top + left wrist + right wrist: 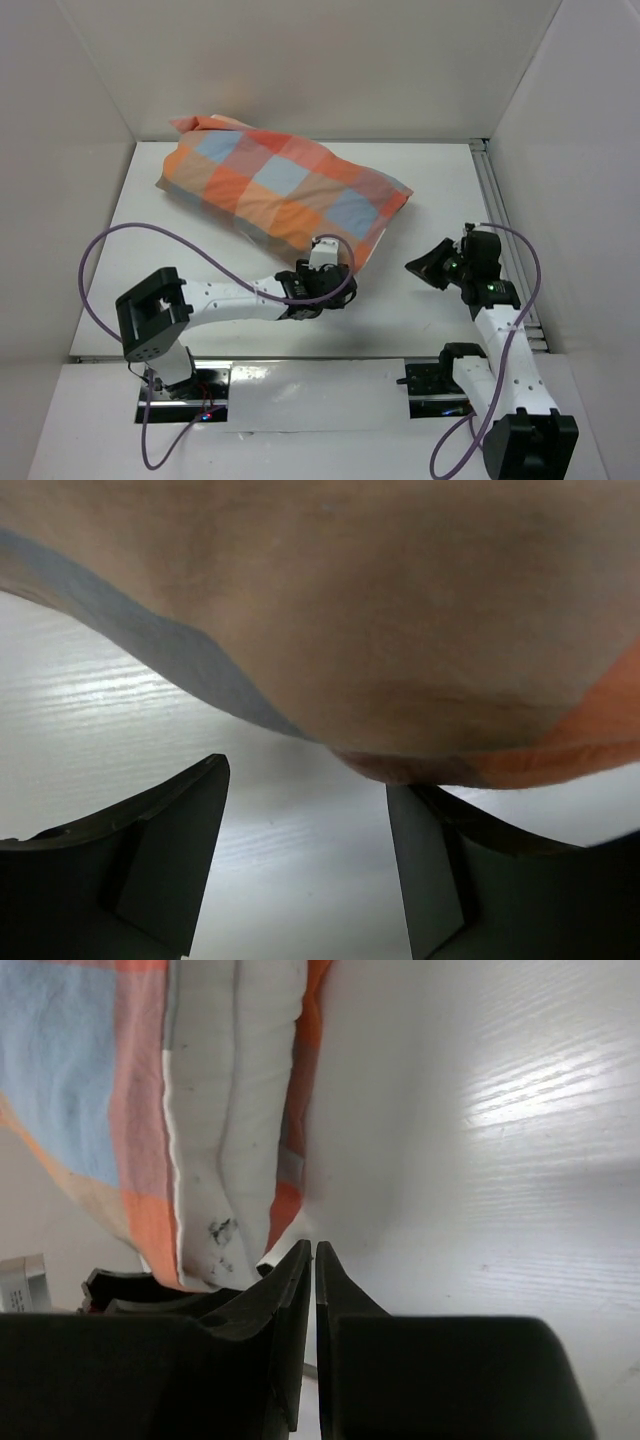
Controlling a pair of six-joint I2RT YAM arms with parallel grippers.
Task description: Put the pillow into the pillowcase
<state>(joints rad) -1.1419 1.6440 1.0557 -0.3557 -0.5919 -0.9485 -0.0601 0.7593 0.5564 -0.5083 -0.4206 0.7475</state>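
- Top view: the pillowcase [280, 185] lies fat and slanted in the upper middle of the frame, on the table [440, 190]. The left gripper [335, 268] is at its lower right end, where the opening is. The right gripper [420, 265] sits to the right of that end, apart from the cloth
- Left wrist view: the left gripper's fingers are apart with nothing between them. The cloth bulges across the top of the frame, just above them. I think this gripper should move up and forward until the cloth edge sits between the fingers, and only then pinch
- Right wrist view: the right gripper's fingers are together and hold nothing. In the upper left, the pillow [215, 1110] shows white out of the opening, so it is mostly in but not all in. I think this gripper can push the white end deeper, slowly, while the left one holds the edge so the case does not slide away
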